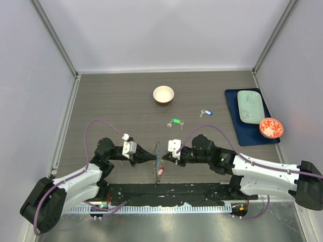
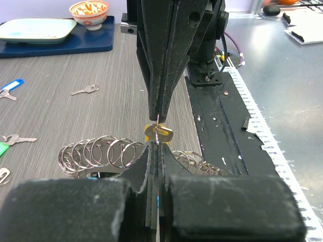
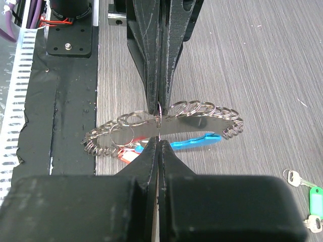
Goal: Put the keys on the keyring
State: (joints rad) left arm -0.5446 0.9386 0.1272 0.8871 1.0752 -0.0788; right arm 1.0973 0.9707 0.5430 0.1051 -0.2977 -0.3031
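At the table's near middle, I am watching my left gripper (image 1: 150, 158) pinching shut on the keyring (image 3: 202, 121), which is standing on edge between both claws. My right gripper (image 1: 164, 158) is clamping a small yellow-capped key against the keyring. Farther right, a green-tagged key (image 1: 175, 121) and a blue-tagged key (image 1: 205, 112) are lying loose.

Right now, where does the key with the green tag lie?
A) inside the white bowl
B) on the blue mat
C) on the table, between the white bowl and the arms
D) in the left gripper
C: the key with the green tag lies flat on the table, nearer the arms than the white bowl and well to the left of the blue mat.
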